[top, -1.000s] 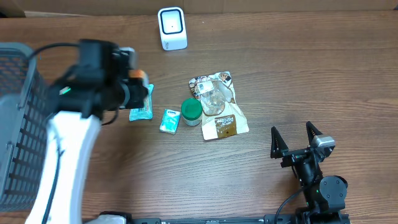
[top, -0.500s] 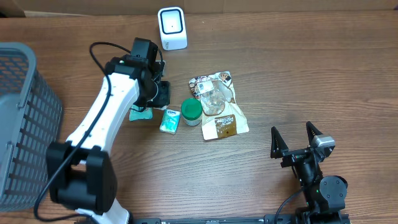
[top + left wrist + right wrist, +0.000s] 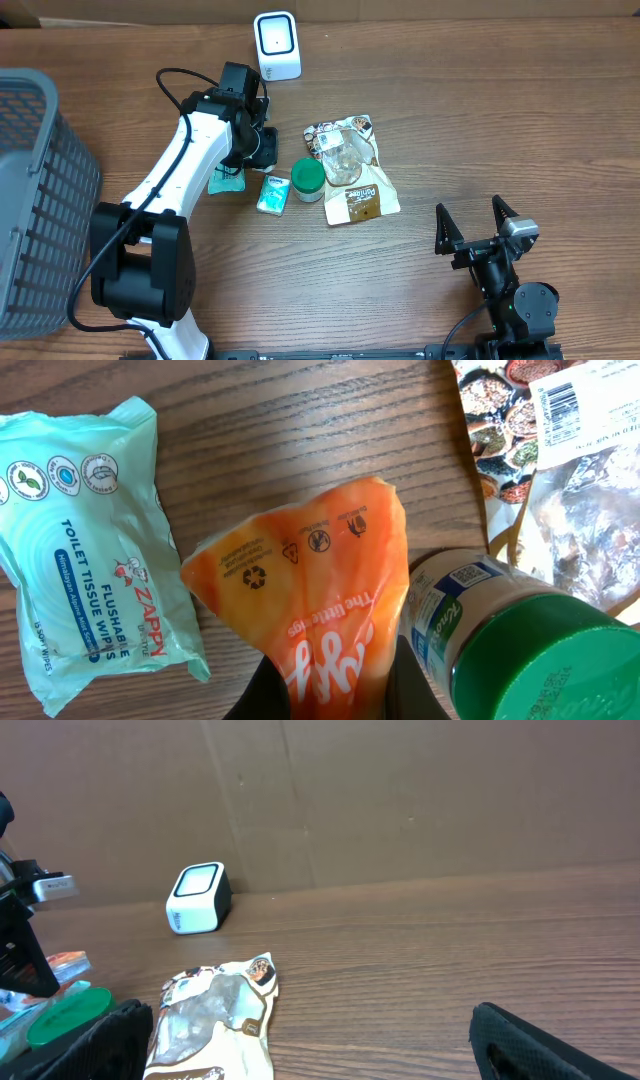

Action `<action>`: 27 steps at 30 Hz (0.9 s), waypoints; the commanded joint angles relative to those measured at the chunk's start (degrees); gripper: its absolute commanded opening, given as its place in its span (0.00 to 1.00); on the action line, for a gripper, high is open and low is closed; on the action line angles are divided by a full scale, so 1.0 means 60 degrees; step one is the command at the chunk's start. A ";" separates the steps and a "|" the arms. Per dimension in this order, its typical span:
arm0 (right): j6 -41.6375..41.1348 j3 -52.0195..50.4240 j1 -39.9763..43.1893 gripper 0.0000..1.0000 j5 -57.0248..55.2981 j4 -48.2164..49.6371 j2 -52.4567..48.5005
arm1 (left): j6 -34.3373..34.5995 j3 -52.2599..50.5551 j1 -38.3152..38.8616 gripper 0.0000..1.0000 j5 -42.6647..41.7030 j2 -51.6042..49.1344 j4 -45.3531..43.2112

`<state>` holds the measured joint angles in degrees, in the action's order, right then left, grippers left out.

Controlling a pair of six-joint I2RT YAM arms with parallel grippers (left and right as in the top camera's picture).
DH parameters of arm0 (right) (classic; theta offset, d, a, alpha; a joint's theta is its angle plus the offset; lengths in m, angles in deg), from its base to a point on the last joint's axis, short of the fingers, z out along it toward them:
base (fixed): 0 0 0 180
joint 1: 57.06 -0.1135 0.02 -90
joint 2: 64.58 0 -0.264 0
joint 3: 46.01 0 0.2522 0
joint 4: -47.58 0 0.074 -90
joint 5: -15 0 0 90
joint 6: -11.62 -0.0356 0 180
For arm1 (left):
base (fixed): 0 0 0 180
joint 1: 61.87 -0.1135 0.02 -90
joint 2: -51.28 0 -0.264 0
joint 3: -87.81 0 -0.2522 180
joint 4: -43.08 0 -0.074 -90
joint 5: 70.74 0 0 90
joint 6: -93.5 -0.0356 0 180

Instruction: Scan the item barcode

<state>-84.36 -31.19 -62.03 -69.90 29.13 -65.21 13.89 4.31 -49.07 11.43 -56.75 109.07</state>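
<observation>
Two risks stand out. First, the left gripper [image 3: 335, 682] has its jaws pinching only the near end of a soft orange pouch [image 3: 310, 575], so the free end could droop, fold or slide out as it swings, and a creased face may not read. Second, the green-lidded jar [image 3: 525, 650] stands just right of the pouch, almost touching it, and a careless lift or turn could tip or roll it into the spice bag [image 3: 570, 470] on its right. No barcode shows on the pouch face in view, so I judge it lies on the hidden side. If so, the wrist must turn that side towards the white scanner [image 3: 277, 45], which sits at the far edge, just beyond the arm. The pouch itself is held over the table, left of centre, between the wipes and the jar. The right gripper [image 3: 468, 208] rests near right, jaws spread wide, well apart from everything, and should cause no trouble.

Writing, left to right: the teal wipes pack [image 3: 80, 540] reads "ZAPPY", "TOILET TISSUE" and "FLUSHABLE WIPES". The pouch shows recycling marks, "The little" and larger white letters hidden by the fingers. The jar label seems to begin "Kno". The bag carries a white sticker with a barcode [image 3: 560, 400], its figures too small to read
</observation>
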 commanded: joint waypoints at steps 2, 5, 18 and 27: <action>-0.0025 -0.0102 -0.0018 1.00 -0.0018 0.0047 0.0076 | 0.0084 -0.0098 0.0124 0.05 0.0098 -0.0106 -0.0208; -0.0025 -0.0102 -0.0018 1.00 -0.0018 0.0047 0.0076 | 0.0076 -0.0273 0.0124 0.05 0.0098 -0.0106 -0.0579; -0.0025 -0.0102 -0.0018 1.00 -0.0018 0.0047 0.0076 | 0.0091 -0.1402 0.0124 0.15 0.0095 -0.0106 -0.2113; -0.0025 -0.0102 -0.0018 1.00 -0.0018 0.0047 0.0076 | 0.0087 -0.2029 0.0124 0.37 0.0091 -0.0106 -0.2659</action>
<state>-84.38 -31.19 -62.03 -69.86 29.13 -65.21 14.24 -6.62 -49.07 11.45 -56.75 94.05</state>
